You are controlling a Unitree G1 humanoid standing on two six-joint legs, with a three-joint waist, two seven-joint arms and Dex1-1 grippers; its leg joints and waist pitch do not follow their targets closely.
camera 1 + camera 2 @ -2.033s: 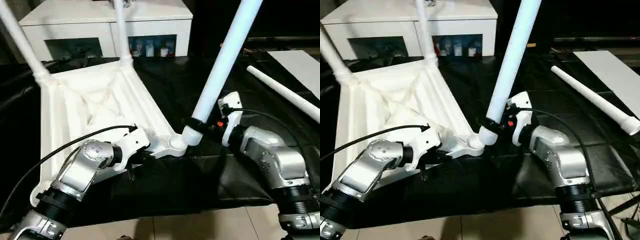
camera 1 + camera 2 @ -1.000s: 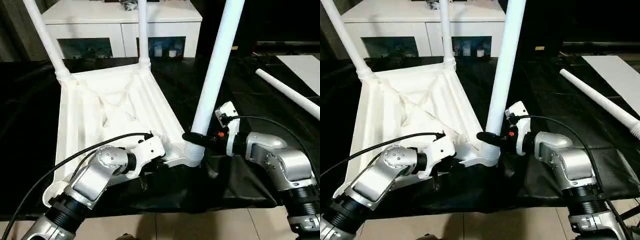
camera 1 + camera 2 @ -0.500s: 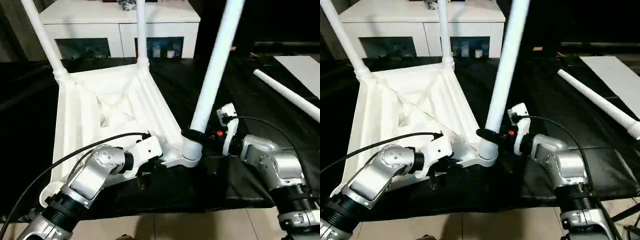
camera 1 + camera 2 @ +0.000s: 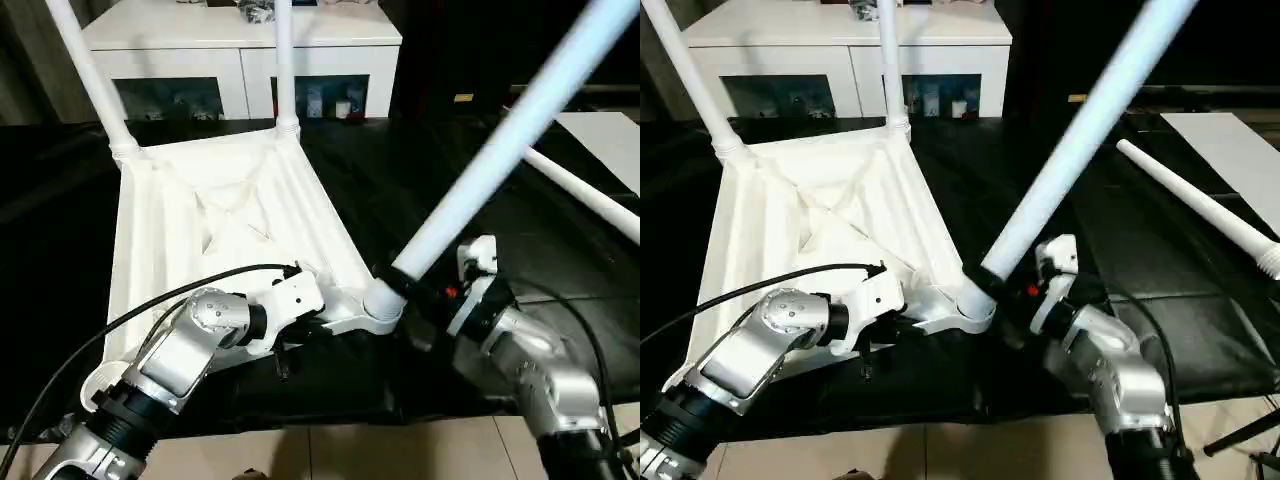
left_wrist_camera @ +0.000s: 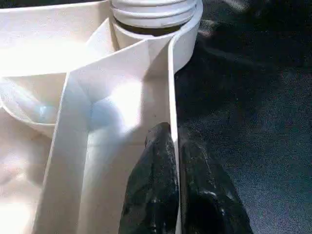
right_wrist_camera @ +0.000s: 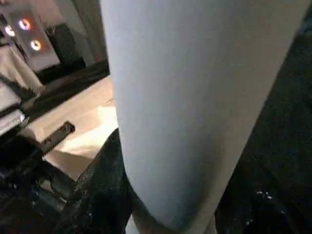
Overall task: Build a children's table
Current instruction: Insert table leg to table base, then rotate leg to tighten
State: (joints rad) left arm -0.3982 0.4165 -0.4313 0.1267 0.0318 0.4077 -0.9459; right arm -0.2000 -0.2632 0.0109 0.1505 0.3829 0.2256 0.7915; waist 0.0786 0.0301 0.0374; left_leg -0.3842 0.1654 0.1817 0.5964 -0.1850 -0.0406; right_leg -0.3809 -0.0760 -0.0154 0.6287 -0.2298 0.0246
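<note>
**Third leg at the socket, one leg left to fit**

A black cloth (image 4: 380, 190) covers the work surface, with pale floor tiles along its near edge. Nearest to the robot, the left gripper (image 5: 171, 187) is pinched shut on the thin side wall of the upturned tabletop (image 4: 200, 215), close to the near corner socket (image 4: 378, 305). Just beside it, the right gripper (image 4: 412, 300) has its fingers clamped around the lower end of the third leg (image 4: 500, 140), whose threaded end sits in that socket while the tube leans strongly toward the robot's right; I judge it not yet seated straight. Further away, two legs (image 4: 285, 60) stand upright in the far corner sockets. The fourth leg (image 4: 1195, 205) lies loose on the cloth, well apart to the right, near a flat white board (image 4: 1230, 135). The near left corner has no leg yet. At the back stands a white cabinet (image 4: 240, 45) with glass doors. No readable writing or brand can be made out anywhere.
</note>
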